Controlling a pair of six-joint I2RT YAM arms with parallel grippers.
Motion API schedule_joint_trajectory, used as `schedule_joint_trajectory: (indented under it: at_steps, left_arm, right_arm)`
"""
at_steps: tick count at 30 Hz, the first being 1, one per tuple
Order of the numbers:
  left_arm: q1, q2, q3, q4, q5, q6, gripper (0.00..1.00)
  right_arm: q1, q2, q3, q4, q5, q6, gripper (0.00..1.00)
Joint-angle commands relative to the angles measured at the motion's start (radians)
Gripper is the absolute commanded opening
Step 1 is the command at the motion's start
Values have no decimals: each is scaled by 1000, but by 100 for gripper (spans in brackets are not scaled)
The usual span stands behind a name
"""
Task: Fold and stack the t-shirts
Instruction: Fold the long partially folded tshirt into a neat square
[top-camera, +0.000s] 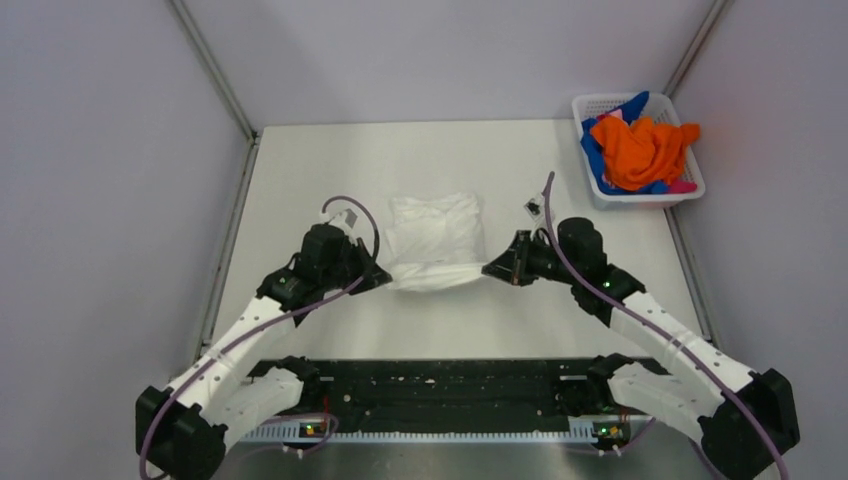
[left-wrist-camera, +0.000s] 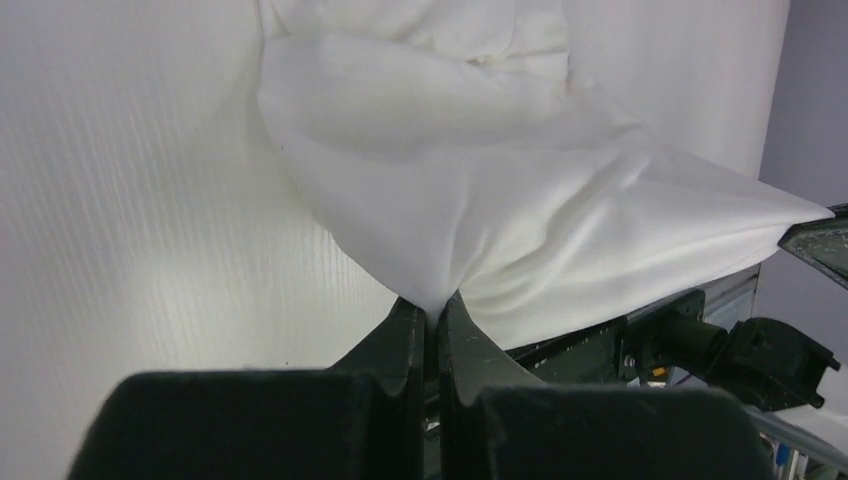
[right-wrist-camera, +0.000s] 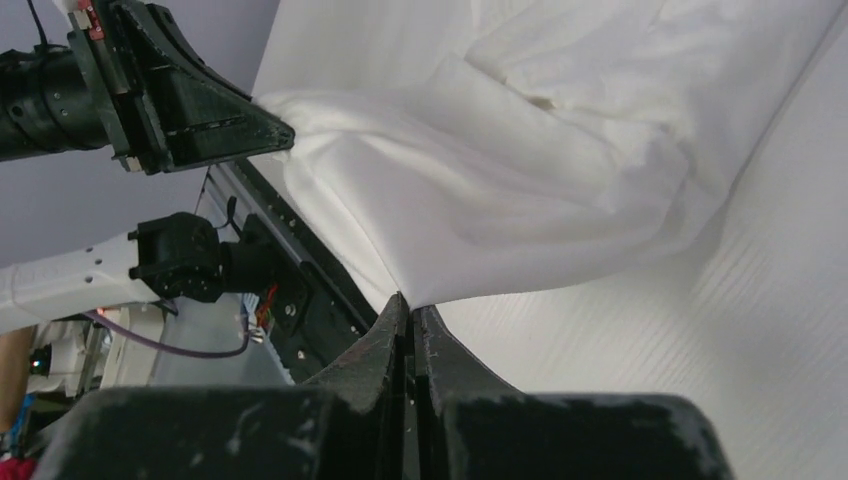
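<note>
The left pincer (top-camera: 378, 278) is clamped tight on the white t-shirt (top-camera: 433, 240) at its 7 o'clock corner. The right pincer (top-camera: 490, 268) is pinched shut on the 5 o'clock corner, and the hem is raised between them. The rest of the shirt lies as a rough rectangle mid-desk (top-camera: 300, 180). At 1 o'clock the basket (top-camera: 597, 100) holds a crumpled orange t-shirt (top-camera: 640, 150), blue t-shirt (top-camera: 598, 165) and pink t-shirt (top-camera: 683, 186). I judge that 1 shirt is mid-fold, the others wait, and nothing is stacked.
</note>
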Motion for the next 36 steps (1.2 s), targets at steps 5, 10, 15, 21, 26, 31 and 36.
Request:
schedule_joint_trajectory:
  at_steps: [5, 10, 15, 21, 26, 31, 36]
  left_arm:
    - [16, 260, 272, 123, -199, 73, 0]
    - [52, 454, 447, 114, -216, 117, 0]
    - [98, 598, 583, 121, -191, 153, 0]
    - [133, 750, 733, 110, -169, 189, 0]
    - [156, 870, 827, 110, -141, 218, 0]
    - [180, 991, 927, 120, -86, 227, 0]
    - [194, 1128, 1036, 150, -41, 209, 0]
  right_arm:
    - [-99, 208, 187, 153, 42, -19, 0]
    - [-150, 314, 261, 182, 29, -40, 0]
    - [-191, 457, 339, 206, -35, -51, 0]
    - [-250, 585, 420, 218, -52, -74, 0]
    - [-289, 711, 481, 238, -96, -87, 0]
    - [-310, 848, 569, 254, -103, -106, 0]
    - [-321, 990, 676, 282, -83, -122, 0]
